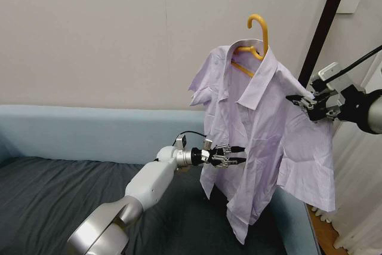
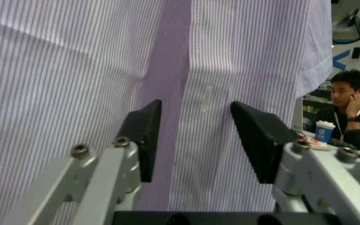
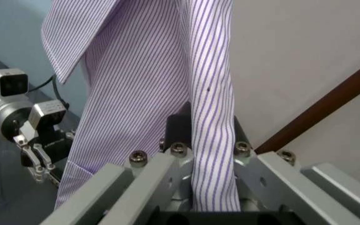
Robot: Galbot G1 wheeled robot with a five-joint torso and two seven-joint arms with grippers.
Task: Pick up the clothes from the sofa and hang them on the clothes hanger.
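Two grippers (image 1: 242, 154) (image 1: 300, 101), one shirt (image 1: 268, 141), one hanger (image 1: 258, 33).

Mock living-room corner in an office, blue sofa (image 1: 77, 132) against plain wall (image 1: 89, 28), paper cup (image 2: 324, 131) beyond

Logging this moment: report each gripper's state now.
Left gripper: open, at the front placket of the lilac pinstriped collared shirt.
Right gripper: shut on the same shirt, near its shoulder.
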